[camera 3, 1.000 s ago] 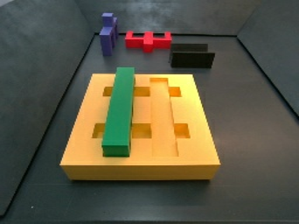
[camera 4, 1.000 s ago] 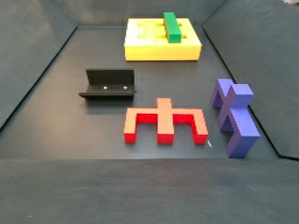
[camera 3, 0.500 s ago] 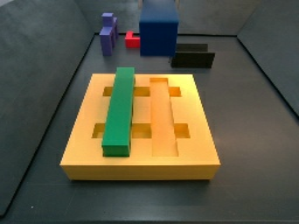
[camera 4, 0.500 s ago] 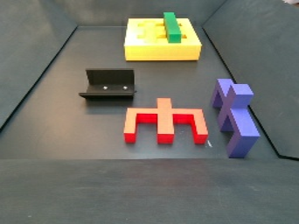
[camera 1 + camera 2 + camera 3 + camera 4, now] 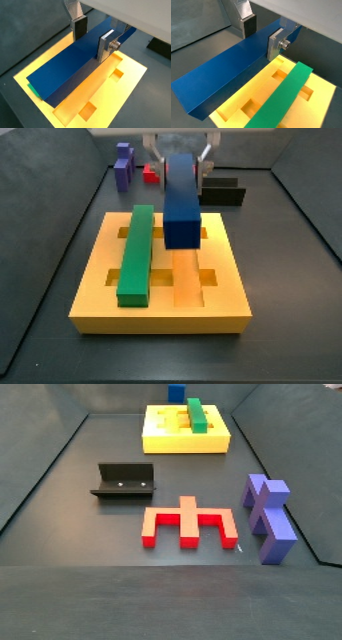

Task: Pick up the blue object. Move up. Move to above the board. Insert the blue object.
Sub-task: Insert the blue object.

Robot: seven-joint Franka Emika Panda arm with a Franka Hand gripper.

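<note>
My gripper (image 5: 181, 161) is shut on the blue object (image 5: 181, 203), a long blue bar. It holds the bar tilted, above the far middle of the yellow board (image 5: 160, 314). In both wrist views the silver fingers (image 5: 107, 44) (image 5: 276, 43) clamp the bar (image 5: 77, 67) (image 5: 228, 77) across its width, with the board (image 5: 110, 95) (image 5: 238, 104) below. A green bar (image 5: 136, 253) lies in the board's left groove and shows in a wrist view (image 5: 286, 95). In a side view only the bar's end (image 5: 175, 392) shows, above the board (image 5: 174, 442).
A purple block (image 5: 267, 516), a red pronged piece (image 5: 190, 522) and the dark fixture (image 5: 124, 481) stand on the floor away from the board. They also show behind the board: purple block (image 5: 123, 166), red piece (image 5: 151, 173), fixture (image 5: 225, 194). Dark walls enclose the floor.
The gripper with the blue bar has come into a side view from above and moved down, closer over the board.
</note>
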